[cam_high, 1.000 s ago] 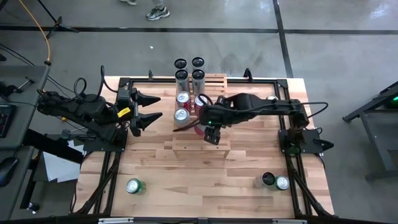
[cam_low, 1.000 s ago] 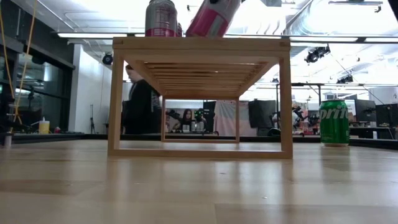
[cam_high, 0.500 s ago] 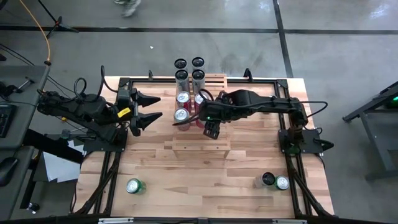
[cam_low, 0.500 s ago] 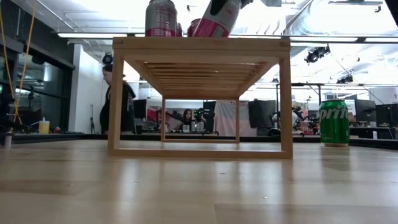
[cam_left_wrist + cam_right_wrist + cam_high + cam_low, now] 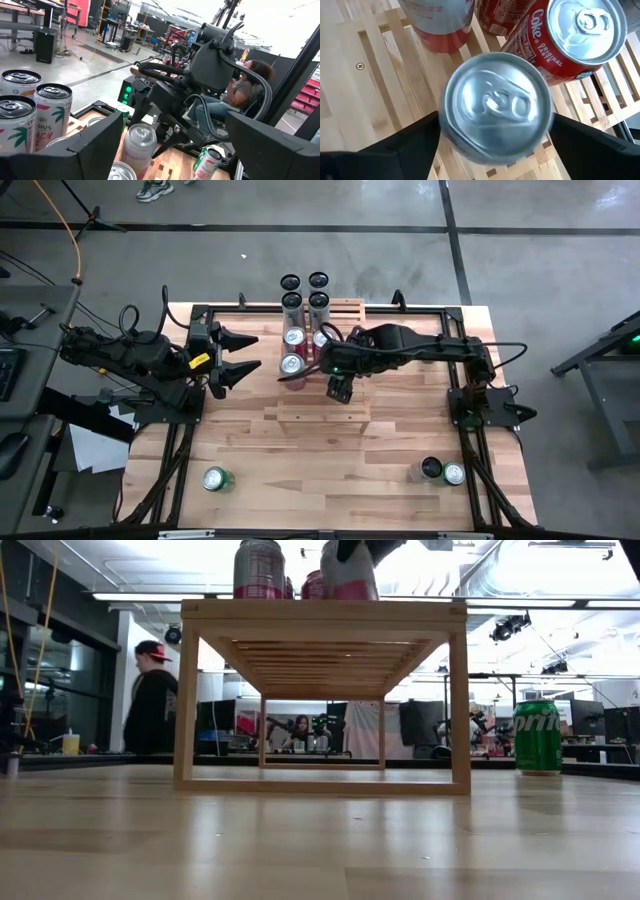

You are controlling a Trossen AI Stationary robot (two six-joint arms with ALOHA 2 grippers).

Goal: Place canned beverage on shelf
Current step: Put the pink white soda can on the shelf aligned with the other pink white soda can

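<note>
Wood table, shelf mid; right gripper fingers around upright can; left gripper apart, idle beside.

Overhead and table-level cameras both see the shelf.

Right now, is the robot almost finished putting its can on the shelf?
Nearly. Several cans already stand on the shelf. The right gripper has a pink can upright on the top slats beside a Coke can, its fingers at either side. Left: back away. Four cans wait on the table; the left gripper idles open.
</note>
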